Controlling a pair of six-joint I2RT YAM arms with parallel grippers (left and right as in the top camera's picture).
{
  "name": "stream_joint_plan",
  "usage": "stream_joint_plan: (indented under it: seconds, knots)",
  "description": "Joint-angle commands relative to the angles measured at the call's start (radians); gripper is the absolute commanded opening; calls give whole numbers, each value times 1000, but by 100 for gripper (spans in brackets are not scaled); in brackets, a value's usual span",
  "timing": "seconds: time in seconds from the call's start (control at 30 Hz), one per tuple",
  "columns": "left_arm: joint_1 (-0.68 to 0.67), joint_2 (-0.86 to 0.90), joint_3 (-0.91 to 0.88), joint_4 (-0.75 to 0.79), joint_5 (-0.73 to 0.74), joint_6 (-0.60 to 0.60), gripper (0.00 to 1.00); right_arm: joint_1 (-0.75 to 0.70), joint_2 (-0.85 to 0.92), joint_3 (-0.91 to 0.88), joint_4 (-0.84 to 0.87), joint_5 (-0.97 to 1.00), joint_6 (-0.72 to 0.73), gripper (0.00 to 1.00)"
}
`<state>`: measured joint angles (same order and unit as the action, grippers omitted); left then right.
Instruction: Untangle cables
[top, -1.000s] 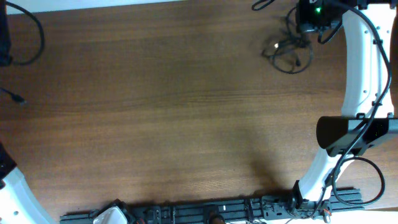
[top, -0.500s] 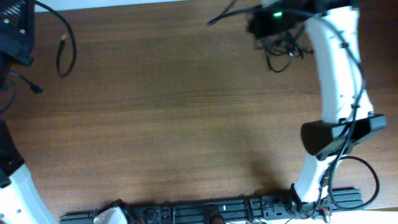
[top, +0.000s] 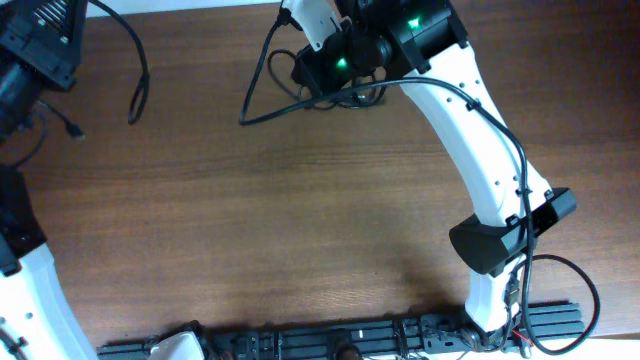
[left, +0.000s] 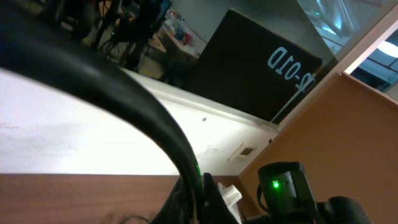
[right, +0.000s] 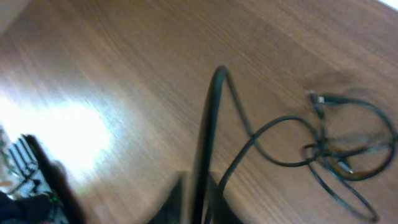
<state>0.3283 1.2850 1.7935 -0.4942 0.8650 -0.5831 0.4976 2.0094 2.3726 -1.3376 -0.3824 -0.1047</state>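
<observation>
A tangle of thin black cables (top: 352, 96) lies at the far edge of the wooden table (top: 300, 220), partly under my right arm. In the right wrist view the tangle (right: 339, 152) lies on the wood with small plug tips. My right gripper (top: 300, 20) (right: 202, 208) is shut on one black cable (right: 211, 124) that rises from the jaws and runs back to the tangle. My left gripper (top: 70, 20) (left: 200, 202) is at the far left, shut on another black cable (top: 140, 75) that hangs in a loop. That cable (left: 143, 106) crosses the left wrist view.
A small loose plug end (top: 75, 130) lies near the left edge. A long cable strand (top: 250, 100) loops over the table left of the right gripper. A black rail (top: 330, 340) runs along the near edge.
My right arm has swung left along the far edge, pulling the tangle leftwards with it. My left arm has come in from the left with its cable loop, which has shifted right.
</observation>
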Motion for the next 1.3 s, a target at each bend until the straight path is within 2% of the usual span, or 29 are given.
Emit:
stream_joint_plan:
  seconds: [0.0, 0.2, 0.37, 0.53, 0.6, 0.7, 0.8, 0.9, 1.0, 1.07, 1.27]
  knots:
    - [-3, 0, 23, -20, 17, 10, 0, -16, -8, -2, -14, 32, -5, 99]
    - [-62, 4, 23, -16, 103, 15, 0, -47, -8, -2, -85, 74, 9, 99]
    - [-224, 23, 23, -81, 149, 131, 0, -47, -17, 14, -86, -36, -10, 99]
    - [-328, 45, 23, -269, -37, 261, 0, -47, -47, 69, -95, -33, -15, 96]
    - [-348, 63, 23, -329, -117, 313, 0, -48, -87, 86, -95, -25, -63, 96]
    - [-348, 88, 23, -333, -126, 320, 0, -48, -131, 98, -95, 54, -71, 96]
    - [-348, 117, 23, -336, -126, 320, 0, -48, -179, 98, -93, 29, -72, 96]
    - [-348, 143, 23, -348, -126, 291, 0, -48, -207, 98, -91, -55, -100, 96]
    - [-379, 169, 23, -354, -126, 201, 0, -40, -223, 98, -86, -211, -182, 96]
    - [-412, 175, 23, -348, -126, 146, 0, -40, -223, 98, -85, -236, -199, 96]
    - [-493, 174, 25, -305, -130, -1, 0, -40, -222, 98, -87, -289, -221, 86]
